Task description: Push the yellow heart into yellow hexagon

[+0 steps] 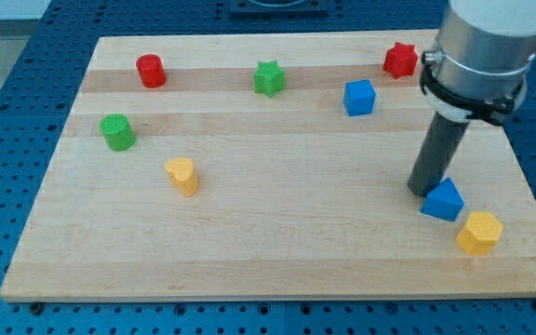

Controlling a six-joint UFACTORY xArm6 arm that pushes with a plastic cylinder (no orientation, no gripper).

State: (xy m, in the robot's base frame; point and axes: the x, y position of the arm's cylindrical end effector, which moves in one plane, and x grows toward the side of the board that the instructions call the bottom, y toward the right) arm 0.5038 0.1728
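Nearest the view's bottom, at lower right: yellow hexagon block (479,232), sitting close to the wooden board's (277,251) front-right corner. Just up & left of it, nearly touching, is a blue wedge-like block (443,199) (exact shape hard to call). My tip (424,191) sits right at that blue block's left/upper edge, touching or as good as; the dark rod rises from there to the grey arm body at the view's top right. No pincer on this rig, only the rod, so no open/closed state to give.

Mid-board, view's left: yellow heart block (182,175), well apart from the hexagon, w/ most of the board's width between them, & far from the tip.

Further back, left: green cylinder block (117,132). Right of centre: blue cube block (359,97).

Back row along the view's top: red cylinder block (151,71) at left, green star block (269,78) near centre, red star block (399,60) at right, just beside the arm body.

Board rests on a blue perforated table (7,112).
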